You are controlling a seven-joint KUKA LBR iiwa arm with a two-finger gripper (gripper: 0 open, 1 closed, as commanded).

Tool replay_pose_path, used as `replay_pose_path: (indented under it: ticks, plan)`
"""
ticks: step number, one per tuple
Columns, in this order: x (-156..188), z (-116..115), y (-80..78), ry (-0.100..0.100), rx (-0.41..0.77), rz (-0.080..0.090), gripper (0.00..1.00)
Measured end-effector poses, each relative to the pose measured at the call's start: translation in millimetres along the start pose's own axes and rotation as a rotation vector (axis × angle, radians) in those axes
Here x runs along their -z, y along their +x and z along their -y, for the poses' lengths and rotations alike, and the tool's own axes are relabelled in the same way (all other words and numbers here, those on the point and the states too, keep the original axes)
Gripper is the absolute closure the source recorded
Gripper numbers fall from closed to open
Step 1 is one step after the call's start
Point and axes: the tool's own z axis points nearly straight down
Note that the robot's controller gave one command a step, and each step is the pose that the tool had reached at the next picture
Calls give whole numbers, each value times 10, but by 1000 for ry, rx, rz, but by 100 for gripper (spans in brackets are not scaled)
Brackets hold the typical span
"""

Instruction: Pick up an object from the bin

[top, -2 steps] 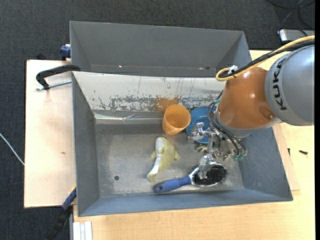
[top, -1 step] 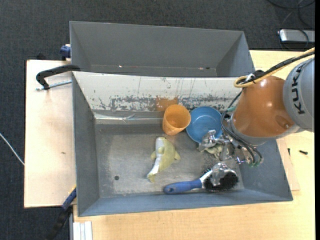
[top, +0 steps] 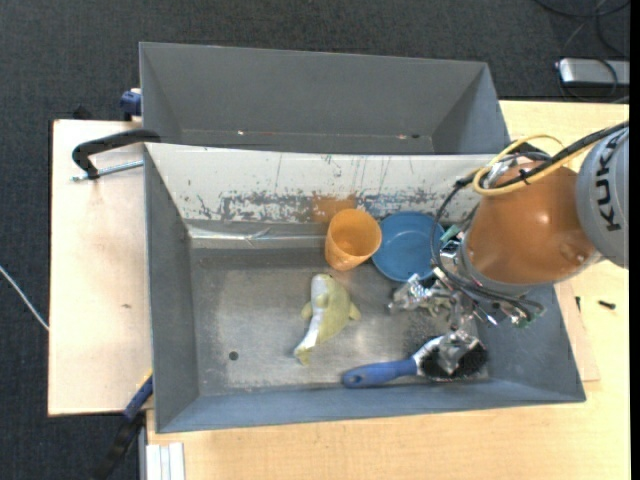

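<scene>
Grey metal bin, its floor mostly bare on the side away from the gripper, which hangs low near the right end. Farthest to the gripper's left lies a limp yellow-and-white thing, rather banana-like; it is well apart from the gripper and stretched from upper right to lower left; what it is exactly I cannot say. Up and to the gripper's left an orange cup sits at the foot of the back wall, mouth showing; whether it stands straight or leans I cannot tell. Just beside the cup, on the side nearer the gripper, is a round blue dish, touching the cup or nearly so; its right edge runs in behind the gripper's metalwork.

The thing that matters most, by my judgement, is the brush, blue-handled and dark-headed; its head lies right under the gripper toward the front wall, and its handle runs off to the gripper's left along that wall, so the long axis is close to left-right with the head end nearest. Any grasp would likely turn on meeting that axis crosswise. Whether the gripper touches the head I cannot tell; whether it is spread or pressed together I cannot tell either; nothing is seen held. Above it bulges the arm's orange cover.
</scene>
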Motion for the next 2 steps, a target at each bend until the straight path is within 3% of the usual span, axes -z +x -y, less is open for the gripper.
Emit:
replay_pose_path:
  ticks: [1, 2]
  plan:
    - [-2, 37, 140, -8, -3, -42, 100]
    - [1494, 132, 33, 0, 67, -19, 100]
